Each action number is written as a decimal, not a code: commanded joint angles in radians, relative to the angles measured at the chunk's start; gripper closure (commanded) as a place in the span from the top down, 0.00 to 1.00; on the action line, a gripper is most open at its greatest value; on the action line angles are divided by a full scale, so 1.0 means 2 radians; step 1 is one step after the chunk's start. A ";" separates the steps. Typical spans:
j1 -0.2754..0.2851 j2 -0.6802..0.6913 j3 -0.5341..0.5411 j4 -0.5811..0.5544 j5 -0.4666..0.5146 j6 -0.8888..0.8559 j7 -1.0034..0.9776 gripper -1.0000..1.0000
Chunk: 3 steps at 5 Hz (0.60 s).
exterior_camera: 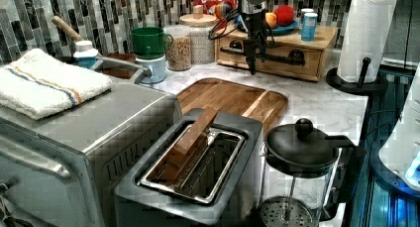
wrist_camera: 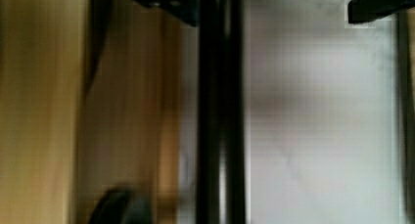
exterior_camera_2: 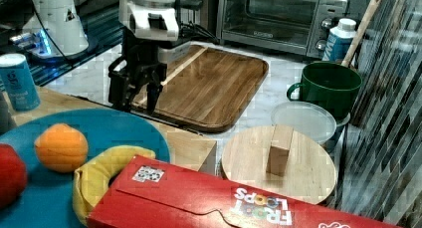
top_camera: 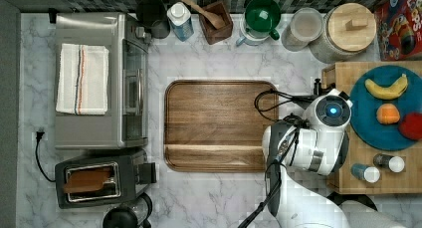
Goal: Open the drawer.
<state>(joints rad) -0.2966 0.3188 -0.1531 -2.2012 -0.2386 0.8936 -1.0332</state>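
Drawer (exterior_camera: 282, 68) noted in the front of the light wooden cabinet (exterior_camera: 324, 36), which stands on the marble counter (top_camera: 199, 58) at the top view's right, under the blue plate (top_camera: 363, 133) of fruit. The front is judged flush with the cabinet, so the drawer is taken as shut and no travel is recorded yet.

Orientation: the drawer front faces the top view's left, toward the wooden tray (top_camera: 219, 123). Its long axis, and that of the black bar handle (exterior_camera: 282, 59), runs along the cabinet front, top to bottom in the top view and level with the counter. The slide direction is therefore judged to be toward the top view's left, square to the bar.

Gripper (exterior_camera: 251, 68) is seen hanging at the handle, pointed down, part way along the bar toward the left view's left end. In the wrist view the handle (wrist_camera: 218, 111) is seen passing between the fingers (wrist_camera: 166, 1), with the near finger just beside the bar and the other well apart from it over the counter. The pincer (wrist_camera: 269, 4) is thus recorded as released, straddling the bar with nothing grasped.

Step in hand: the grasp of the handle, alignment being judged complete. Next move calls for the fingers to be clenched on the bar, then a straight level pull away from the cabinet; an off-axis pull is judged likely to bind the drawer or drag the cabinet across the counter
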 commanded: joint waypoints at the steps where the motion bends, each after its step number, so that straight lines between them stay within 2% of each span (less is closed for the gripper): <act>1: 0.042 -0.016 0.051 0.010 0.044 -0.014 0.037 1.00; 3: 0.080 -0.032 0.074 -0.017 0.054 -0.014 0.083 1.00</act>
<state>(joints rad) -0.3081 0.3049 -0.1418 -2.1953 -0.1937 0.8779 -0.9761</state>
